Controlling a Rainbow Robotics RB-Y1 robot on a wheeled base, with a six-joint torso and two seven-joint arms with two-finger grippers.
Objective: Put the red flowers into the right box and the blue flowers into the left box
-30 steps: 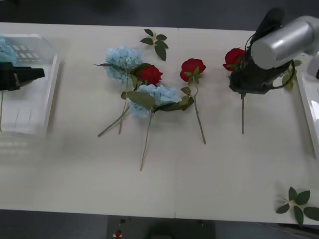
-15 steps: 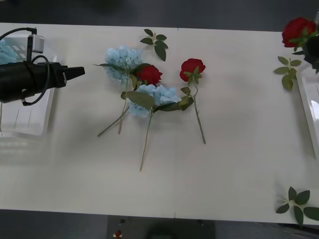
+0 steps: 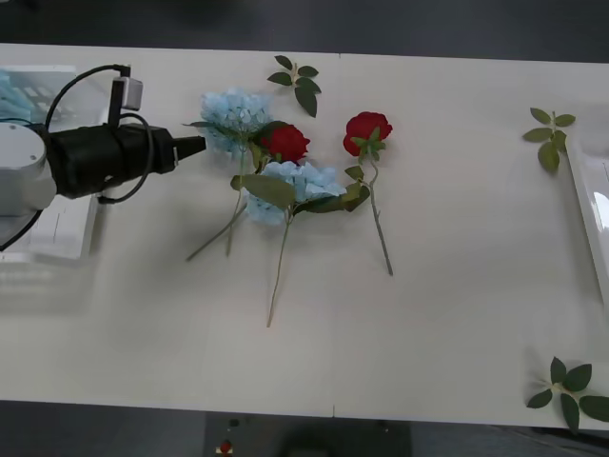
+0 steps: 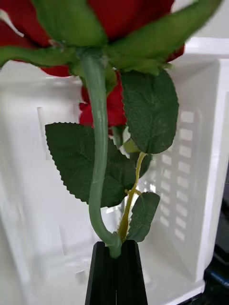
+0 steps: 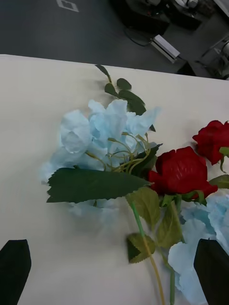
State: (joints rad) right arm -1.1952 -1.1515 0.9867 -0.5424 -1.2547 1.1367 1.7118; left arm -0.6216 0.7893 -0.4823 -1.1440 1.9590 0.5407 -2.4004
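My left gripper [image 3: 196, 145] reaches in from the left, open, its tips just short of a blue flower [image 3: 233, 114]. The left wrist view shows that blue flower [image 5: 102, 128] ahead of the open gripper [image 5: 114, 271], with a red flower [image 5: 182, 171] beside it. A second blue flower [image 3: 297, 181] and two red flowers [image 3: 285, 143] [image 3: 367, 129] lie mid-table. The left box [image 3: 67, 228] holds a blue flower [image 3: 9, 90]. My right gripper [image 4: 115, 257] is shut on a red flower's stem [image 4: 98, 143] over the right box [image 4: 200, 143], where more red [image 4: 114, 107] lies. The right box's edge [image 3: 588, 205] shows at far right.
Loose green leaf sprigs lie at the table's back [image 3: 297, 81], at the back right [image 3: 548, 133] and at the front right corner [image 3: 571, 390]. The flowers' long stems [image 3: 278, 271] trail toward the front of the table.
My left arm has swung right from the left box to the nearest blue flower. My right arm has carried its red flower off the front view's right edge.
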